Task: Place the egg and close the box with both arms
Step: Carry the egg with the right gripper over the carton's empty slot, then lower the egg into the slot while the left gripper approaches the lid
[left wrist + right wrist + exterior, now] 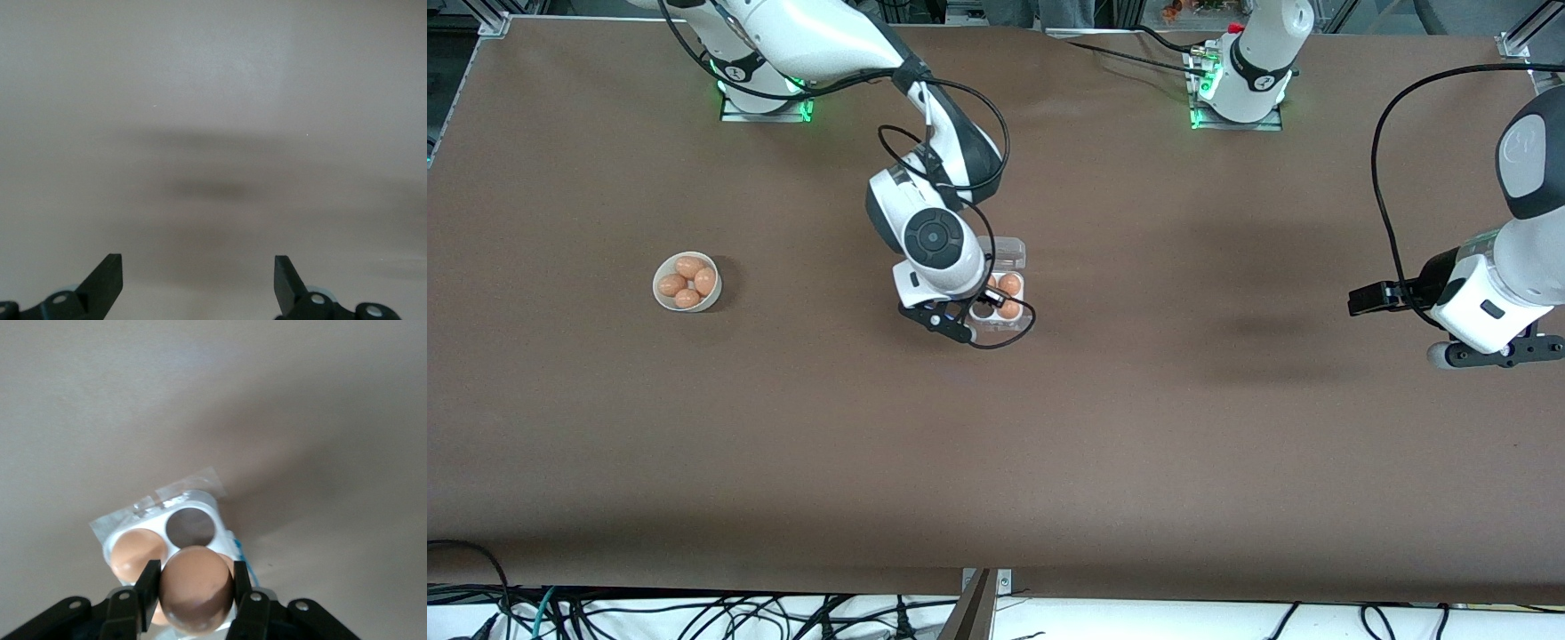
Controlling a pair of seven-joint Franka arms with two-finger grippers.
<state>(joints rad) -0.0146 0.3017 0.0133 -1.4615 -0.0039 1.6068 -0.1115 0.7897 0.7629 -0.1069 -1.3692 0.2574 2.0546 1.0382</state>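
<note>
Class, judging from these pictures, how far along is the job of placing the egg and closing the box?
Done: the right gripper has picked up an egg and is over the box, which already holds other eggs. In hand: that egg is above the tray, with one empty cell showing. Left: set the egg in, then close the open lid. The left gripper waits open over bare table.

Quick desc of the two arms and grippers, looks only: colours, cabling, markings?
Both arms are glossy white jointed shells with black bands. The right arm has a round black cap at the wrist and loose black cables looping alongside; the left arm carries a long black cable arcing above it. Green lights glow at both bases. The right gripper and left gripper are black with two fingers and silver screws.
</note>
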